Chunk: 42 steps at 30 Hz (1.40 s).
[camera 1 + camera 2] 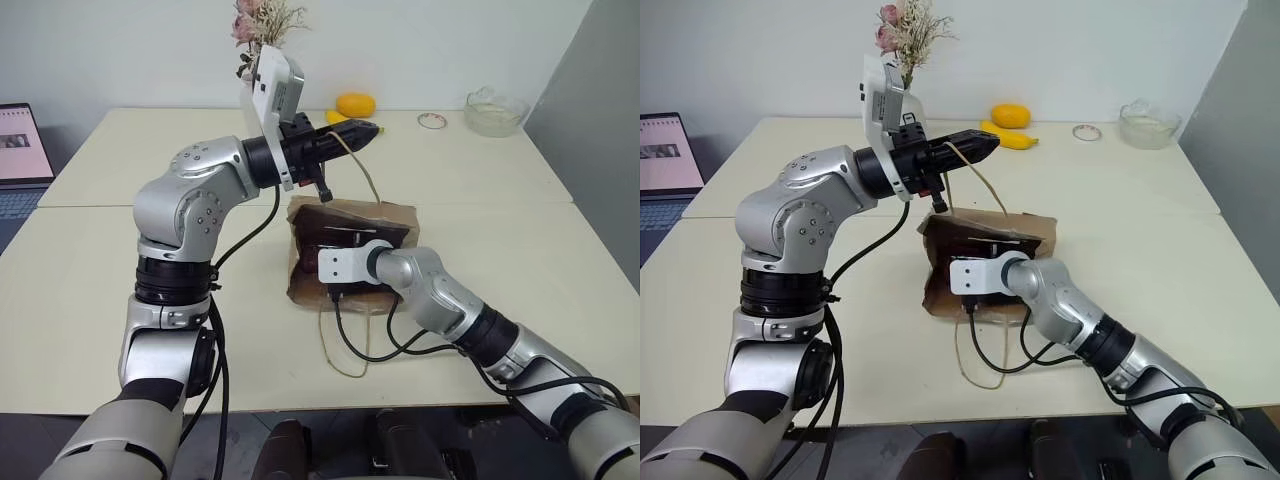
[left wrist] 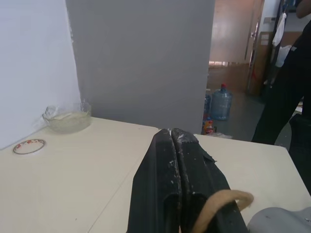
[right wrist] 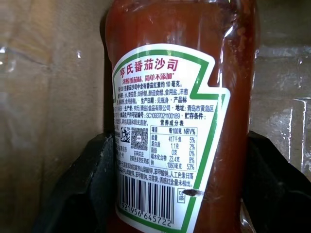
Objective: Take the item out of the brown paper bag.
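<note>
L gripper [image 1: 985, 144] clamped tight on bag handle [image 1: 975, 178], holding brown paper bag [image 1: 395, 216] open mid-tabletop. R gripper [image 3: 175, 194] inside, fingers [image 3: 82, 189] straddling red ketchup bottle [image 3: 180, 29], closure unclear. Lift-out not yet done.

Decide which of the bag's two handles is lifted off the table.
The handle pinched in the left hand is lifted, stretching up from the brown paper bag. The other handle lies slack on the table.

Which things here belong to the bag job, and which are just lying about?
Job: brown paper bag; its handle, pinched by left gripper; red ketchup bottle between right gripper fingers.
Lying about: banana, orange fruit, glass bowl, flowers, laptop.
</note>
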{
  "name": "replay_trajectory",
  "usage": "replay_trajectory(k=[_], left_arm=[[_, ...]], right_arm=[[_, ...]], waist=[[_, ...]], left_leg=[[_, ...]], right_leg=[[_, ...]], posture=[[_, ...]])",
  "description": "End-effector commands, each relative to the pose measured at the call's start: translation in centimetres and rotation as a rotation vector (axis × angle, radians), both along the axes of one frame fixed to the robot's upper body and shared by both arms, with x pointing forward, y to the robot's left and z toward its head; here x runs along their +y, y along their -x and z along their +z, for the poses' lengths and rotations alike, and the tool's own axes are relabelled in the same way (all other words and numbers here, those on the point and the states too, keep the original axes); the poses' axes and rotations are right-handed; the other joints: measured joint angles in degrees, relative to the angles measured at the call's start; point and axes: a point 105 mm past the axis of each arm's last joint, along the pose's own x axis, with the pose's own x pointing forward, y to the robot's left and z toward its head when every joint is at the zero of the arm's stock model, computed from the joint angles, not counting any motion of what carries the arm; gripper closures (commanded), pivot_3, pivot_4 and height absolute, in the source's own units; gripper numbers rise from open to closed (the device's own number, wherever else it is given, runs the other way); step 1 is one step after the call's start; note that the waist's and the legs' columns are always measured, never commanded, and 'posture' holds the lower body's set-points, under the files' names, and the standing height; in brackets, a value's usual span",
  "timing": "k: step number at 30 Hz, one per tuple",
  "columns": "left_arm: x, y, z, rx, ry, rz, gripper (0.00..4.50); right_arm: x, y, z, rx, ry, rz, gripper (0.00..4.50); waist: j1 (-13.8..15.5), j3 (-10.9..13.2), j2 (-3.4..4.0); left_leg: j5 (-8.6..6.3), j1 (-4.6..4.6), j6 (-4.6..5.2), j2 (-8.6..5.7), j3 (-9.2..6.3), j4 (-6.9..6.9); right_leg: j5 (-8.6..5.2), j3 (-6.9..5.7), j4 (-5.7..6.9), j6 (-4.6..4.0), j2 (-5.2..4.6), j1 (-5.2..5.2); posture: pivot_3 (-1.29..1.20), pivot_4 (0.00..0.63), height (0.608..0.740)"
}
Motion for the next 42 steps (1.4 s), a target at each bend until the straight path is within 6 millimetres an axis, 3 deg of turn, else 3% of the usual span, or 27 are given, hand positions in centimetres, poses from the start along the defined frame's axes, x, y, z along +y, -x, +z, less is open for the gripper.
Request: replay_trajectory(k=[1,10,14,25,29,32,35,40,42], left_arm=[[0.2,0.4,1.0,-0.065,-0.006,0.007,4.5],[0.3,0.0,0.6,-0.075,-0.031,0.028,4.5],[0.3,0.0,0.5,-0.077,-0.037,0.029,4.5],[0.7,-0.8,0.1,-0.056,-0.052,0.071,4.5],[0.9,-1.3,-0.1,-0.049,-0.06,0.106,4.5],[1.4,-1.7,-0.4,-0.037,-0.06,0.141,4.5],[1.5,-1.8,-0.6,-0.032,-0.06,0.149,4.5],[1.5,-1.9,-0.6,-0.033,-0.06,0.153,4.5],[1.4,-1.9,-0.6,-0.035,-0.058,0.155,4.5]], right_arm=[[0.9,1.6,2.9,-0.003,-0.114,0.086,1.45],[-0.1,5.6,7.0,0.226,-0.346,0.338,1.45],[-0.7,6.4,8.6,0.286,-0.442,0.391,1.45],[-2.9,10.4,15.7,0.476,-0.787,0.593,1.45],[-4.5,11.0,17.7,0.503,-0.88,0.587,1.45],[-7.5,9.2,19.1,0.397,-0.96,0.434,1.45],[-10.9,6.2,18.8,0.257,-0.924,0.218,1.45],[-15.9,2.2,15.2,0.167,-0.776,-0.061,1.45],[-18.3,0.2,12.9,0.125,-0.663,-0.203,1.45]], waist=[[0.0,0.0,0.0],[0.0,0.0,0.0],[0.0,0.1,0.01],[0.1,0.1,0.03],[0.1,0.1,0.03],[0.1,0.1,0.03],[0.2,0.1,0.02],[0.1,0.1,0.02],[0.1,0.1,0.02]], left_leg=[[0.0,0.0,0.0,0.0,0.01,0.0],[0.0,-0.01,0.0,-0.01,-0.03,-0.02],[0.0,0.0,0.01,0.02,-0.03,-0.02],[-0.01,-0.01,0.01,0.02,-0.03,-0.03],[-0.01,0.0,0.01,0.02,-0.03,-0.03],[-0.01,-0.02,0.01,0.01,-0.03,-0.03],[-0.01,-0.03,0.02,-0.05,0.01,-0.03],[-0.02,-0.06,0.03,-0.04,0.12,-0.06],[-0.02,-0.06,0.03,-0.03,0.17,-0.1]], right_leg=[[0.0,0.01,0.0,0.0,0.0,0.0],[0.0,-0.04,-0.02,0.0,-0.01,0.02],[0.0,-0.04,-0.01,0.0,0.0,0.01],[0.0,-0.04,-0.02,0.0,-0.02,0.01],[0.0,-0.04,-0.01,0.0,-0.02,0.02],[0.0,-0.03,-0.02,0.0,-0.03,0.02],[0.0,-0.02,-0.06,0.0,-0.07,0.03],[0.0,0.01,-0.17,0.01,-0.04,0.03],[0.0,0.04,-0.18,0.01,-0.03,0.0]], posture=[[0.0,0.15,0.74],[0.0,0.15,0.74],[0.0,0.15,0.74],[0.0,0.15,0.74],[0.0,0.15,0.74],[0.0,0.15,0.74],[0.0,0.15,0.74],[0.0,0.15,0.74],[0.0,0.15,0.74]])
